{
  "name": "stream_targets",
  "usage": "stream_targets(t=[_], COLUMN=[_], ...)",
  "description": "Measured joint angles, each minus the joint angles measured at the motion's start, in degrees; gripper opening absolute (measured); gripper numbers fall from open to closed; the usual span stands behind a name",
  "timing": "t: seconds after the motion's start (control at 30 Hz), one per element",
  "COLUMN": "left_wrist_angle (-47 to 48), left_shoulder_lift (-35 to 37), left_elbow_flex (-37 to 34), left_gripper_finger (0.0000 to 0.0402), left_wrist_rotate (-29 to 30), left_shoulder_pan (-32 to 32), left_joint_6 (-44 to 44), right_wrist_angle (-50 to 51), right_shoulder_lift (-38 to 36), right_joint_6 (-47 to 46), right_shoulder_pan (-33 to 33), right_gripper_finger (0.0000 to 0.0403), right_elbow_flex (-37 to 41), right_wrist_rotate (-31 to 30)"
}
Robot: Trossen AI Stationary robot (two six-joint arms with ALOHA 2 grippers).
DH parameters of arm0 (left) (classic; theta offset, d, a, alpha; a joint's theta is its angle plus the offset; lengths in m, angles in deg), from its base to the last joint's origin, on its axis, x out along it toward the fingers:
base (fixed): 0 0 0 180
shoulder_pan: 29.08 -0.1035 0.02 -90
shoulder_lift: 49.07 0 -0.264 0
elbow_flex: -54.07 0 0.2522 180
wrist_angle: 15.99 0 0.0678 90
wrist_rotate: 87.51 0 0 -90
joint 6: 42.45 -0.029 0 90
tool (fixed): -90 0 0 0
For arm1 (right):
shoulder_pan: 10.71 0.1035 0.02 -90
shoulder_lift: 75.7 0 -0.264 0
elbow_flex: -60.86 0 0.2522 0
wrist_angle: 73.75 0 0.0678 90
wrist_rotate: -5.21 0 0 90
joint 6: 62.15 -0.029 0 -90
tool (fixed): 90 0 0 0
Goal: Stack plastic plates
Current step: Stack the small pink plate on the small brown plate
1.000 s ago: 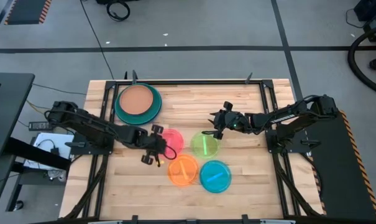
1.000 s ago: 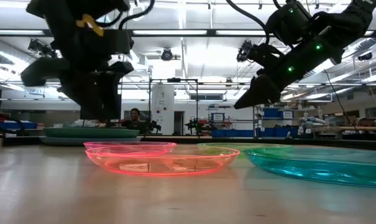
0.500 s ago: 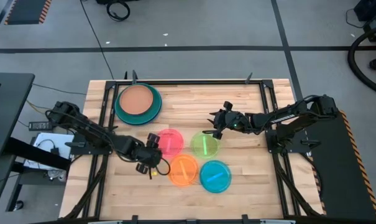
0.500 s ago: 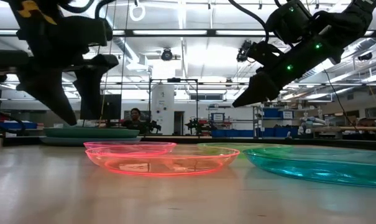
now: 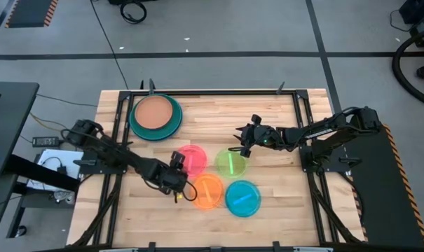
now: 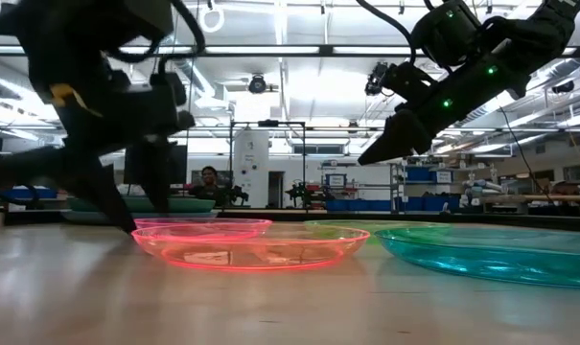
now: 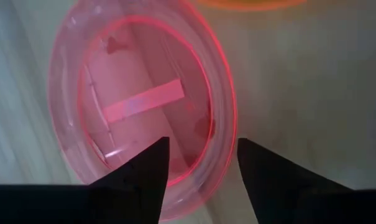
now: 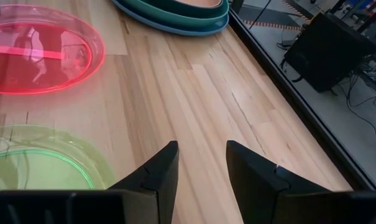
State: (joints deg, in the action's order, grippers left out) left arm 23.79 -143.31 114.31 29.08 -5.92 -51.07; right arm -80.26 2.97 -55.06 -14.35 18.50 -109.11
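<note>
Four small translucent plates lie flat on the table: pink (image 5: 193, 159), green (image 5: 230, 163), orange (image 5: 207, 190) and light blue (image 5: 242, 198). A tan plate (image 5: 155, 112) tops the stack of dark teal, teal and blue plates at the far left. My left gripper (image 5: 178, 172) is open and low at the pink plate's near-left rim (image 7: 228, 149). One finger stands over the plate's inside and the other outside it. My right gripper (image 5: 237, 141) is open and hovers above the table just beyond the green plate (image 8: 32, 158).
The stack (image 8: 175, 14) sits near the table's far left corner. Bare wood lies between the stack and the small plates, and along the table's right side (image 5: 282, 175). A raised dark frame edges the table (image 8: 287, 87). A person shows far off in the room (image 6: 208, 182).
My left gripper has moved toward the table's near edge and come down beside the pink plate, tipping so its fingers point down at the plate's near-left rim. It has stayed open. No plate has moved.
</note>
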Motion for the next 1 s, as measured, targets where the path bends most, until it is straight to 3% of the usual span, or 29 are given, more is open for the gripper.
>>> stream_targets(t=[0.27, 0.7, 1.0], left_wrist_angle=[0.01, -0.65, -1.65], left_shoulder_lift=[-1.76, -2.05, 1.88], left_elbow_flex=[0.19, -0.02, -0.09], left_gripper_finger=[0.0144, 0.0013, 0.0007], left_wrist_rotate=[-0.94, -2.21, -0.85], left_shoulder_pan=[-1.35, -0.22, 0.12], left_joint_6=[-0.76, -0.7, -0.95], right_wrist_angle=[-0.28, -0.72, -0.65], right_shoulder_lift=[0.0, 0.0, 0.0], right_joint_6=[0.37, -0.39, -0.79], right_shoulder_pan=[-0.02, 0.11, 0.11], right_gripper_finger=[0.0145, 0.0145, 0.0145], right_elbow_flex=[0.0, 0.0, 0.0], right_wrist_rotate=[0.0, 0.01, 0.02])
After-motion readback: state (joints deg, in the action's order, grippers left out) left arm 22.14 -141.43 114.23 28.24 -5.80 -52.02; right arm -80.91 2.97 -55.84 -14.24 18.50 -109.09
